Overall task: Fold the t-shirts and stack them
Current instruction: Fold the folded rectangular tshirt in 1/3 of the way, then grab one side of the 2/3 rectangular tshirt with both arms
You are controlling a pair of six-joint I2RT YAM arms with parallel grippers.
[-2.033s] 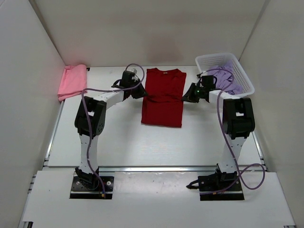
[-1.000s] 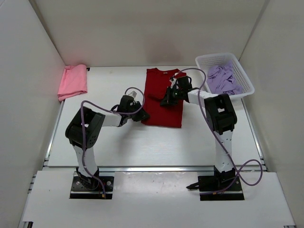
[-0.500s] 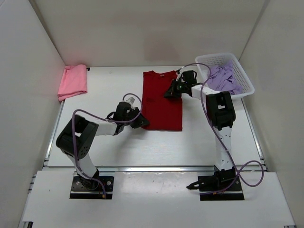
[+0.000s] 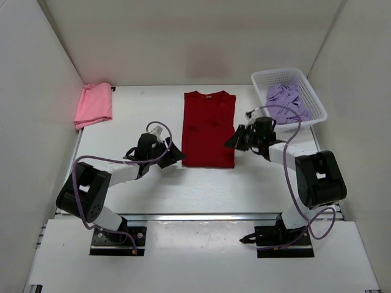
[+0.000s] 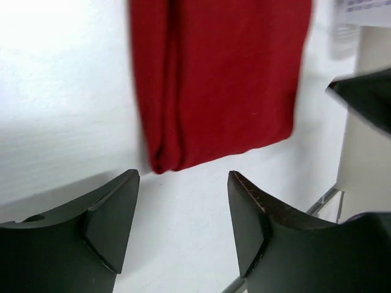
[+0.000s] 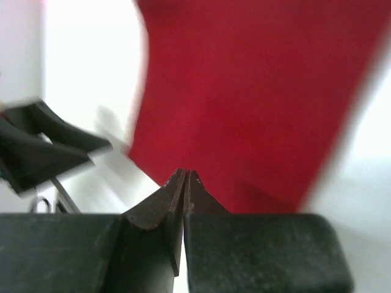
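Left claw (image 5: 183,226) sits wide open and empty, folded dark red fabric t-shirt (image 5: 214,79) just ahead on white table (image 5: 61,91); right claw (image 6: 184,178) pinched closed, gripping nothing, same shirt ahead.

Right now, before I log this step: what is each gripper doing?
Left gripper: open, empty, just short of the red shirt.
Right gripper: shut, nothing visible between the jaws.

No lettering can be read anywhere from where I stand. A pale sticker (image 5: 364,8) with dark print sits at the top right corner of the left wrist view, on a white part, too blurred to make out.
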